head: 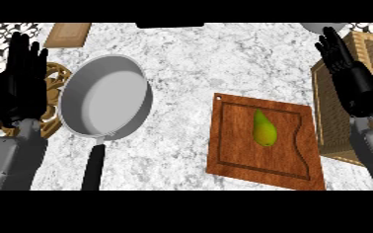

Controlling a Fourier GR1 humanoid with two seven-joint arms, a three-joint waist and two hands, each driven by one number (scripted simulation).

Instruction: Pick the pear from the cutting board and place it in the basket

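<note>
A green-yellow pear (pixel 264 128) lies on the brown wooden cutting board (pixel 237 153) at the lower right of the marble counter. A woven basket (pixel 336 111) stands at the right edge, just beyond the board. My right hand (pixel 348 74) is open, fingers up, above the basket's near side, apart from the pear. At the left edge my left hand (pixel 22 81) rests open, fingers up, holding nothing.
A grey frying pan (pixel 105 96) with a black handle (pixel 93 168) sits left of centre. A wooden trivet (pixel 55 98) lies partly under the pan and my left hand. A small wooden block (pixel 67 34) is at the back left.
</note>
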